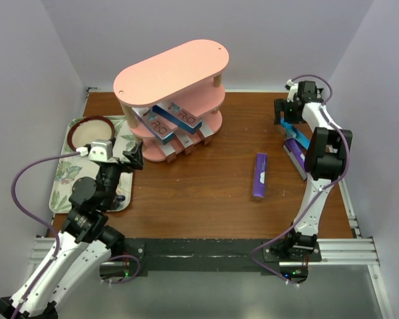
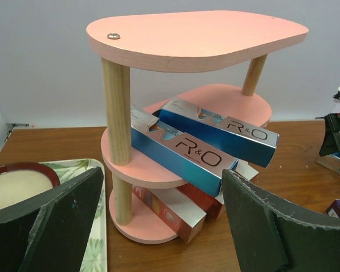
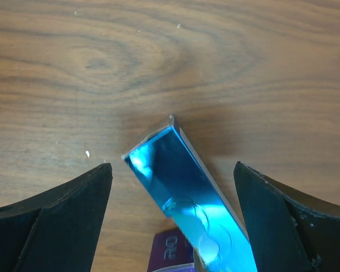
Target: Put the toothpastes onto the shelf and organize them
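The pink three-tier shelf (image 1: pixel 169 70) (image 2: pixel 192 37) stands at the back left of the table. Two blue toothpastes (image 2: pixel 181 150) (image 2: pixel 221 130) lie slanted on its middle tier (image 1: pixel 176 118). Red and white ones (image 2: pixel 173 212) lie on the bottom tier. My left gripper (image 1: pixel 130 159) (image 2: pixel 163 181) is open just in front of the shelf, holding nothing. A purple box (image 1: pixel 260 175) lies alone mid-table. At the far right my right gripper (image 1: pixel 282 118) (image 3: pixel 173 170) is open and straddles the end of a blue box (image 3: pixel 187 192) (image 1: pixel 298 136) without touching it. That box rests beside a purple one (image 3: pixel 173 252) (image 1: pixel 296 158).
A floral tray (image 1: pixel 61 183) (image 2: pixel 96 249) with a red-rimmed bowl (image 1: pixel 90 131) (image 2: pixel 17 184) lies at the left, beside my left arm. Walls close in the table on the left, back and right. Bare wood stretches between the shelf and the right-hand boxes.
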Controlling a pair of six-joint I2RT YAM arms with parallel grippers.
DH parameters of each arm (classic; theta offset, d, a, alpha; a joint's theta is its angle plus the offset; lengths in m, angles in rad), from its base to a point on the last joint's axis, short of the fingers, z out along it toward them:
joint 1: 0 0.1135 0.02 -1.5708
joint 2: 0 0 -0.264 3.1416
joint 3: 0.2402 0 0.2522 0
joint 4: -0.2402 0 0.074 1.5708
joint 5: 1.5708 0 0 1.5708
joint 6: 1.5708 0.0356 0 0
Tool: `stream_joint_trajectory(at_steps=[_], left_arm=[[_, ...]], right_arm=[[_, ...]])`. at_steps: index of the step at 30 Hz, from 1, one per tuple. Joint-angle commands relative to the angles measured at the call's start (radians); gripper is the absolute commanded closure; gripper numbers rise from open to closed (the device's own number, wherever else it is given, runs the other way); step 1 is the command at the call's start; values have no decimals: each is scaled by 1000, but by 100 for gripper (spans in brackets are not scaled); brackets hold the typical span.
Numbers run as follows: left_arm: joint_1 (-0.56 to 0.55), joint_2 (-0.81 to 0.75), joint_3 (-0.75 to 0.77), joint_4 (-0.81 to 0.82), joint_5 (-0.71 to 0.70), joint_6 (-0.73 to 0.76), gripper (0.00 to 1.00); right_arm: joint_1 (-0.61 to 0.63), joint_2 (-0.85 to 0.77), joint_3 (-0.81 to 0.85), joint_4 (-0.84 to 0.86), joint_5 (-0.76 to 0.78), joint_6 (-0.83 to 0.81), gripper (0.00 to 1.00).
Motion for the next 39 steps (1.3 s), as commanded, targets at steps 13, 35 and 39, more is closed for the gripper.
stream_joint_trajectory(at_steps=[13, 35, 39], left_arm=[[19, 20, 25, 27, 30, -23, 10], [28, 14, 22, 24, 39, -29, 10], [26, 12, 21, 25, 33, -29, 10]], right_arm=[[53, 81, 56, -100, 57, -80, 41], [208, 64, 62, 84, -153, 225, 66], [208, 24, 73, 111, -158, 274, 67]])
